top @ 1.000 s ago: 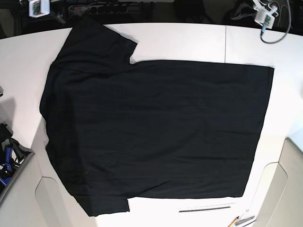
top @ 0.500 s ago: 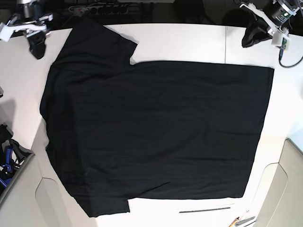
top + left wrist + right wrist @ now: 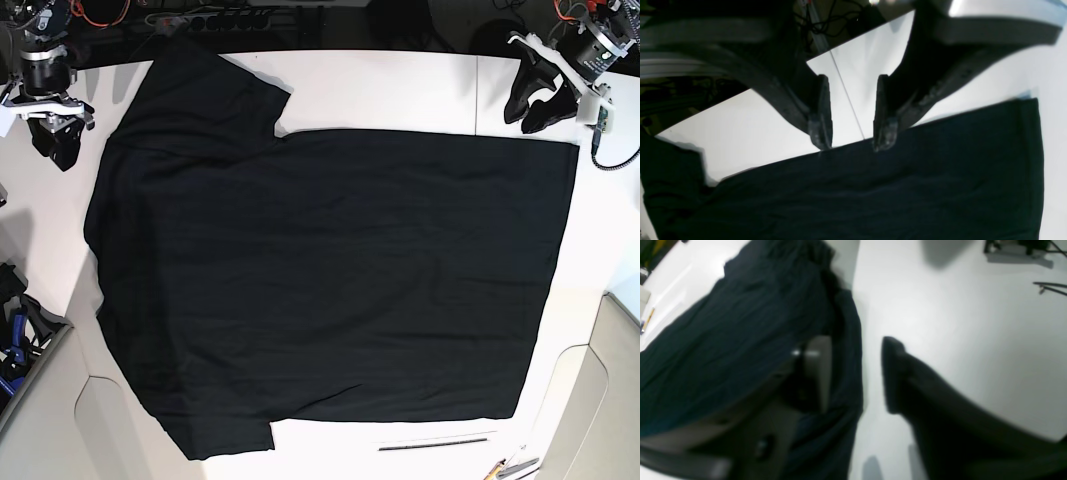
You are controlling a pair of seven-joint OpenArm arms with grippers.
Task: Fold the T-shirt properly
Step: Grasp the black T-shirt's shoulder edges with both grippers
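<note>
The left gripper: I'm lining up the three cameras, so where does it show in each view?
Base: left gripper at top right, above the T-shirt's far hem corner.
Left wrist: it fills the upper frame, jaws apart, tips over the T-shirt's edge.
Right wrist: not in it; only the right gripper shows.
Shared landmark: the white table.
</note>
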